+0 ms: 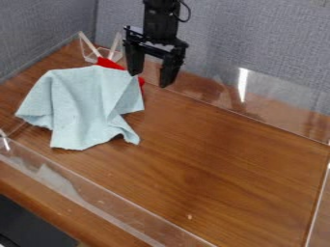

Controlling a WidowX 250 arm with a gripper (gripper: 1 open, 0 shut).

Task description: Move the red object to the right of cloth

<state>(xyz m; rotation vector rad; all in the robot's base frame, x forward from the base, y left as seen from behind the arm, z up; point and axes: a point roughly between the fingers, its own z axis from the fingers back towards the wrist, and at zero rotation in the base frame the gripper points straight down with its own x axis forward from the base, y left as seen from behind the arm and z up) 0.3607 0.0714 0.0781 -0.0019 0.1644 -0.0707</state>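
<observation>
Hand (151,69) wide open, empty.

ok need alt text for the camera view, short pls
A black robot gripper hangs with its jaws open over the back of a wooden table, just right of a red object that peeks out behind a rumpled pale blue-green cloth. Clear low walls edge the table, and a grey wall stands behind it.

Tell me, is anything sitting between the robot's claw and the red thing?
No. In the camera view the open gripper hangs right beside the red object, with no gap showing between them.
</observation>
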